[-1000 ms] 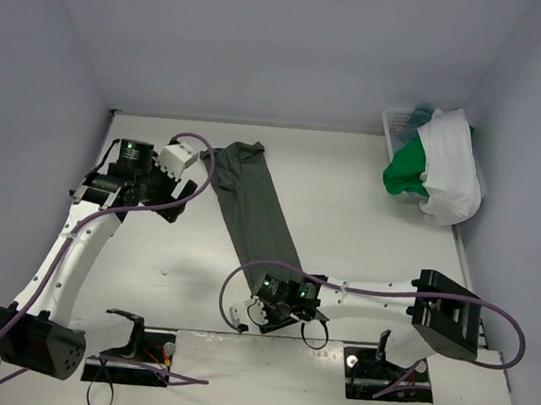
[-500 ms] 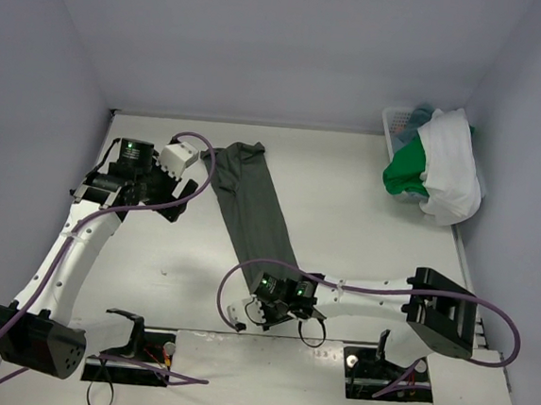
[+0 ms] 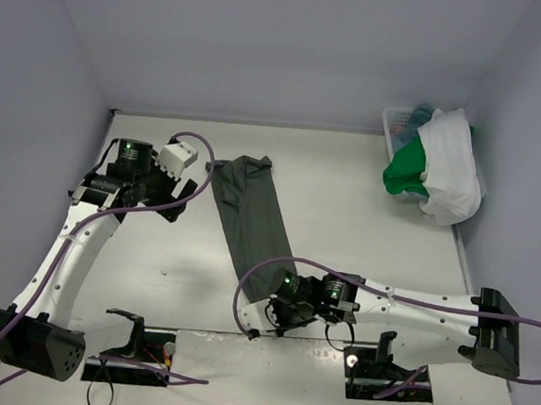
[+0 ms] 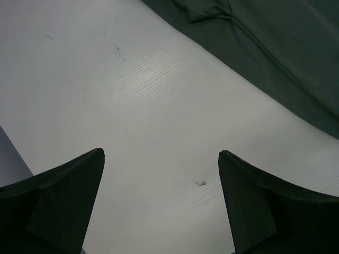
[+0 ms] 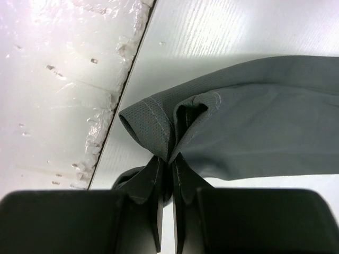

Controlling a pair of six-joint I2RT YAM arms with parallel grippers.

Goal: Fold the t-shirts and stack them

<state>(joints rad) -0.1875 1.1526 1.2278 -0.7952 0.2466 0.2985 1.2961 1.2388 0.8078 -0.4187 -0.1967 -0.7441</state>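
A dark grey-green t-shirt (image 3: 251, 210) lies folded into a long strip, running from the table's back middle toward the near edge. My right gripper (image 3: 279, 298) is shut on its near hem (image 5: 169, 135), and the pinched cloth bunches up just above the fingertips (image 5: 157, 172). My left gripper (image 3: 188, 188) stands open over bare table, left of the strip's far end; the shirt's edge (image 4: 275, 58) shows at the upper right of the left wrist view. A white t-shirt (image 3: 451, 171) and a bright green one (image 3: 406, 172) hang over the basket.
The white lattice basket (image 3: 398, 124) stands in the back right corner against the wall. A seam in the table top (image 5: 124, 79) runs beside the held hem. Grey walls close in the left, back and right sides.
My right gripper has closed on the shirt's near hem and lifted it. The strip has shortened and its far end has shifted. The left arm is still.
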